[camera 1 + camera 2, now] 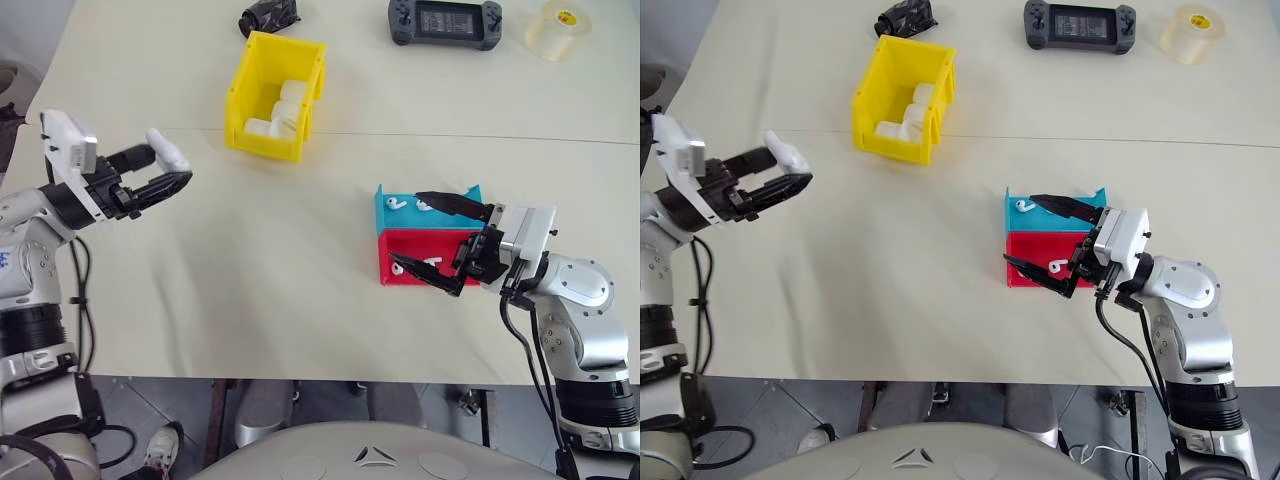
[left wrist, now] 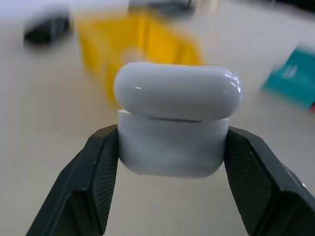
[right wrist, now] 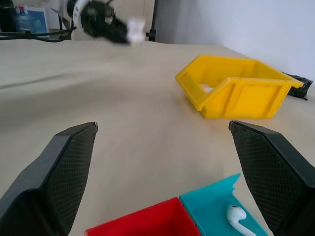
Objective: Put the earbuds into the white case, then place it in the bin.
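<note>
My left gripper (image 1: 176, 166) hovers above the table at the left, shut on the white case (image 2: 175, 123), whose lid is open. The case (image 1: 167, 150) sits between the black fingers (image 2: 93, 182). The yellow bin (image 1: 250, 75) stands farther back and to the right of it, with several white cases inside. White earbuds (image 1: 395, 203) lie in the teal tray (image 1: 385, 215), one of them plain in the right wrist view (image 3: 238, 219). Another small white piece (image 1: 432, 262) lies in the red tray (image 1: 400, 245). My right gripper (image 1: 406, 229) hangs open over both trays.
A black game console (image 1: 445, 22), a roll of clear tape (image 1: 557, 28) and a crumpled black object (image 1: 268, 15) lie along the back of the table. The table's front edge runs just below the trays.
</note>
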`<state>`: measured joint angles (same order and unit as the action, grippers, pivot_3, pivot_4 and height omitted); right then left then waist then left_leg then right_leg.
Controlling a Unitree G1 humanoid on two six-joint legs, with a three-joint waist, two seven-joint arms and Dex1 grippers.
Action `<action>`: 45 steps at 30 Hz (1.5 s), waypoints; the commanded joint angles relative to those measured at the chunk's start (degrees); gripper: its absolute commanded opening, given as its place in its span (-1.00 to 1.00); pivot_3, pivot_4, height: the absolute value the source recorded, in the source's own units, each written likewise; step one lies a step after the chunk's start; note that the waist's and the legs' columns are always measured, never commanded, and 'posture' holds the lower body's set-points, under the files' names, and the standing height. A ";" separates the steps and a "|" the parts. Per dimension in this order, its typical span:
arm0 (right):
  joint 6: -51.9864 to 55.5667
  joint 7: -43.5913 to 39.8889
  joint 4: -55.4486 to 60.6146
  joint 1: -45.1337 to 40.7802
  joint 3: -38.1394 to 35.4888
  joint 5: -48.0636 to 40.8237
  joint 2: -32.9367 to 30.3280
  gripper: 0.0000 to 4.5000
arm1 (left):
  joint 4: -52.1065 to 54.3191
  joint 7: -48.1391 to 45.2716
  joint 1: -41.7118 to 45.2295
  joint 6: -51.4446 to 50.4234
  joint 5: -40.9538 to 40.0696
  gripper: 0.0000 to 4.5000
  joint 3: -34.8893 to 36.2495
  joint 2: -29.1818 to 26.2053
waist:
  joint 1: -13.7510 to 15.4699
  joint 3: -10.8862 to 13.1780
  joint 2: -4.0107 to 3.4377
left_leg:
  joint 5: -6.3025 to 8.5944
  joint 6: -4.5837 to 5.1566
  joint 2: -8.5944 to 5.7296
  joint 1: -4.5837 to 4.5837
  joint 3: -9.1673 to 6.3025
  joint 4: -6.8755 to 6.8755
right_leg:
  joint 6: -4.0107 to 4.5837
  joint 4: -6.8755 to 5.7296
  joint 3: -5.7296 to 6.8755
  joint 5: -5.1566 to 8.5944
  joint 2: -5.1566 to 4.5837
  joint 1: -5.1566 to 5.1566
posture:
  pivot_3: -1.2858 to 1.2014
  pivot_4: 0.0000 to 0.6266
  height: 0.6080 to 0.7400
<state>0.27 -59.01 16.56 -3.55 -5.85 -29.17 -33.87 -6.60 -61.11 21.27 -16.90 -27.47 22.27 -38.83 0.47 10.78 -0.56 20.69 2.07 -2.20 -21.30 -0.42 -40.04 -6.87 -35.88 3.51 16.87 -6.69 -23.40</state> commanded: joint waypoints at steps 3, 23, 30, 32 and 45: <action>0.26 -0.31 2.13 1.82 -4.30 -1.60 -2.86 1.00 | 5.66 -6.57 -5.28 12.68 -0.86 0.25 -3.08 2.82 | -0.11 0.00 0.01 | 0.00 0.00 0.03 0.08 0.18 0.03 | 0.00 0.00 0.12 0.00 0.10 0.01 | 0.03 -0.52 1.00; -3.11 -5.40 5.32 27.74 -31.85 -3.05 -9.42 1.00 | 14.97 -8.86 -12.27 25.65 -1.18 0.25 -24.66 21.14 | 1.06 -0.07 -0.04 | 0.05 0.17 0.04 0.39 0.10 0.02 | -0.11 0.46 -0.03 -0.05 0.16 0.69 | 0.03 -0.52 1.00; -4.21 -9.03 3.13 34.19 -38.05 -2.25 -9.08 1.00 | 12.11 -6.83 -4.86 25.16 0.60 0.25 -29.43 26.30 | 1.21 -0.13 -0.17 | 0.06 0.15 0.07 0.63 0.09 0.10 | -0.11 0.84 -0.02 -0.05 0.22 0.94 | 0.03 -0.52 1.00; -4.30 -9.34 3.50 35.07 -38.42 -2.08 -8.90 1.00 | 12.83 -6.52 -4.26 24.12 0.50 0.25 -30.13 26.11 | 1.10 -0.14 -0.18 | 0.09 0.20 0.05 0.65 0.10 0.10 | -0.12 0.88 -0.06 -0.06 0.19 0.97 | 0.03 -0.52 1.00; 4.95 -5.79 9.19 38.35 -36.90 1.25 -13.59 1.00 | 10.41 -4.56 2.16 19.46 4.70 0.25 -35.89 25.86 | 1.04 -0.16 -0.24 | 0.10 0.17 0.10 0.68 0.12 0.13 | -0.12 0.96 -0.13 -0.06 0.11 0.97 | 0.03 -0.52 1.00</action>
<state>3.62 -65.17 23.06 35.04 -42.64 -28.44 -45.69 3.22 -66.20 22.45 2.47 -22.98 -13.56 -12.82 1.51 10.62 -0.80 20.78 2.24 -2.10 -20.62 -0.29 -39.91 -6.98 -34.91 3.35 16.81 -6.59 -22.43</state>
